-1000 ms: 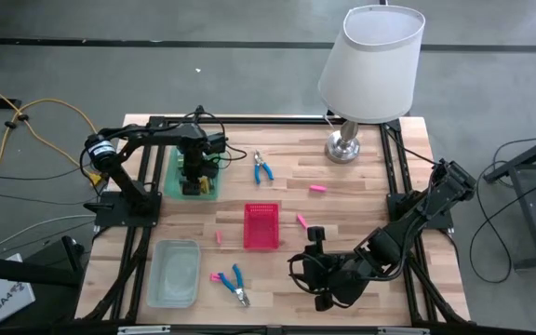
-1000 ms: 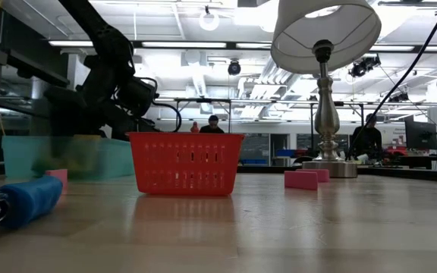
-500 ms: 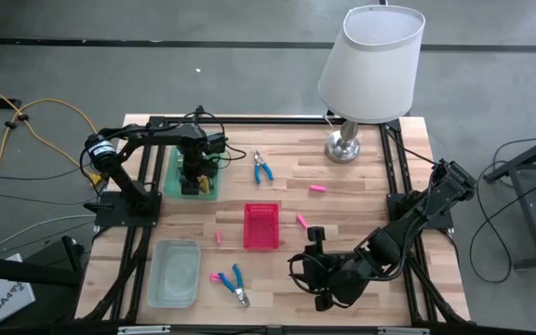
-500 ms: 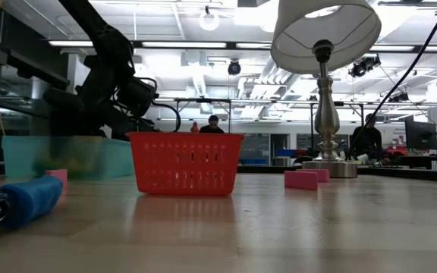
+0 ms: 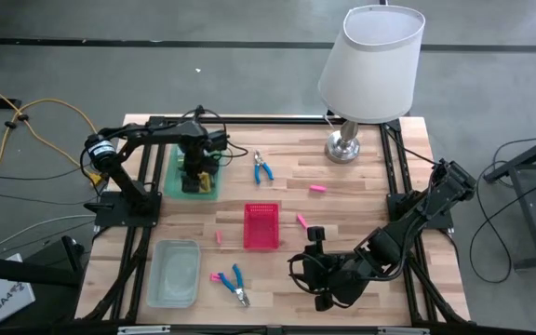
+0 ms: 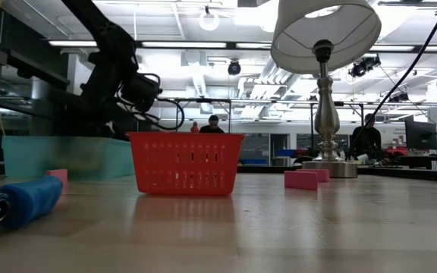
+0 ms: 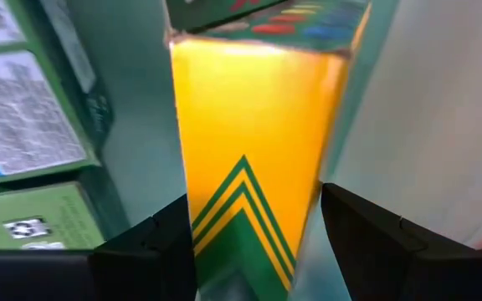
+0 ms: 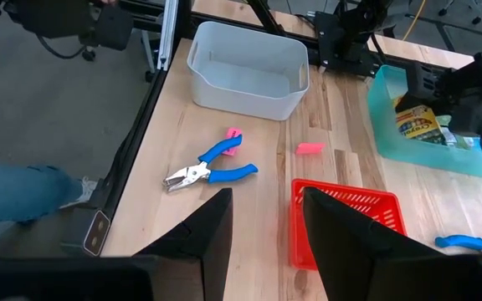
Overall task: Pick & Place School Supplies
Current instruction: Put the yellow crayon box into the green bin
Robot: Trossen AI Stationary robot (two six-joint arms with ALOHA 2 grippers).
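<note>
My left gripper (image 5: 194, 173) hangs over the green tray (image 5: 170, 179) at the table's far left and is shut on a yellow-and-green cardboard box (image 7: 258, 150). Two more green boxes (image 7: 25, 117) lie flat on the tray floor beside it. Blue-handled pliers (image 5: 263, 168) lie right of the tray, and another blue-handled pair (image 5: 231, 282) lies near the front edge. Pink erasers (image 5: 317, 188) (image 5: 301, 221) (image 5: 219, 237) lie flat around the red basket. My right gripper (image 5: 298, 270) waits at the near right, open (image 8: 266, 242), touching nothing. My left gripper pinches the yellow-and-green box between its two fingers, one on each long side (image 7: 192, 226), coming from above and pointing down. The box runs lengthwise along the fingers, its end (image 7: 258, 29) pointing down at the tray. Whether that end still touches the tray floor I cannot tell.
A red mesh basket (image 5: 261, 226) stands mid-table. A clear plastic bin (image 5: 174, 272) sits at the near left. A lamp with a white shade (image 5: 372, 60) stands on its metal base (image 5: 344, 147) at the far right. Bare wood lies between the basket and the lamp.
My left gripper has moved a little sideways over the green tray, still shut. In the low view the yellow shape seen through the tray wall is still down in the tray. My right arm has kept still.
</note>
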